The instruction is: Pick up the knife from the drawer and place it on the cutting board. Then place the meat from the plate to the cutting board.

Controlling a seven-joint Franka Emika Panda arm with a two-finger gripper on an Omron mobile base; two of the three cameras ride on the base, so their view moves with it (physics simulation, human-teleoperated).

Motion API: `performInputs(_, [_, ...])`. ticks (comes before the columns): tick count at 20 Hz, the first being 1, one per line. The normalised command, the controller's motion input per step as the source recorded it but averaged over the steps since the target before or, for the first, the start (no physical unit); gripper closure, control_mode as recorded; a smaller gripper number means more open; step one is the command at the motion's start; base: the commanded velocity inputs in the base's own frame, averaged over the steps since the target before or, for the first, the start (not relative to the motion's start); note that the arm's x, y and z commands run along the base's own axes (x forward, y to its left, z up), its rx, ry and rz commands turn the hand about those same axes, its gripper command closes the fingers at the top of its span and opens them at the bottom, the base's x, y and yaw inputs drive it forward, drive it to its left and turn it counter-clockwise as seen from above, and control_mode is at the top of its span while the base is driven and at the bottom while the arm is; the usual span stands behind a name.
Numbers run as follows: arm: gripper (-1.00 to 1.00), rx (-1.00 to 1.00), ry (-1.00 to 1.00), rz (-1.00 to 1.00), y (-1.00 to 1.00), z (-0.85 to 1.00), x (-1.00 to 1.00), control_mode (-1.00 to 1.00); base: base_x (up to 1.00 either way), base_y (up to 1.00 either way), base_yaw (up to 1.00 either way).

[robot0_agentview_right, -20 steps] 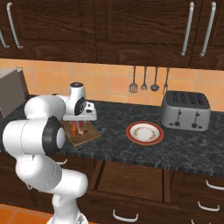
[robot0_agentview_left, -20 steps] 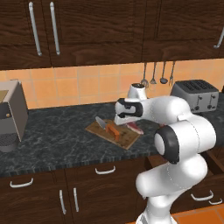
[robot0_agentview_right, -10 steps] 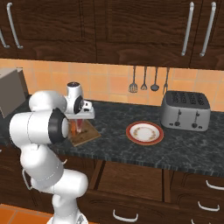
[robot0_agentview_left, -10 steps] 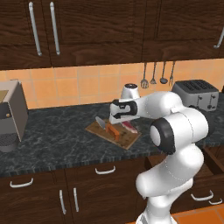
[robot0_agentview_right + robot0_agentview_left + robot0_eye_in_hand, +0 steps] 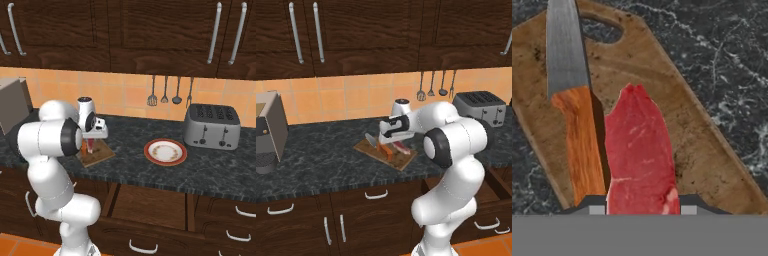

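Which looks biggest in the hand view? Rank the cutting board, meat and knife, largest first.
1. cutting board, clearly largest.
2 and 3. meat and knife: too alike to rank; only the knife runs off the frame.

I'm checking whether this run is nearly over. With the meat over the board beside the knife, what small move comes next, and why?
Probably lower the meat a little further before opening the end effector. The reddish-pink raw meat slab is held between its tips just above the mottled brown wooden cutting board, beside the orange-handled knife; the red-rimmed white plate looks empty. The tips still grip the meat.
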Motion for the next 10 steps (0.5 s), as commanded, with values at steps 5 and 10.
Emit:
performInputs(5, [1.00,0.00,0.00,0.00,0.00,-0.21,0.05,-1.00,0.00,0.00,0.00])
performInputs(10, [1.00,0.01,0.00,0.00,0.00,-0.15,0.25,-1.00,0.00,0.00,0.00])
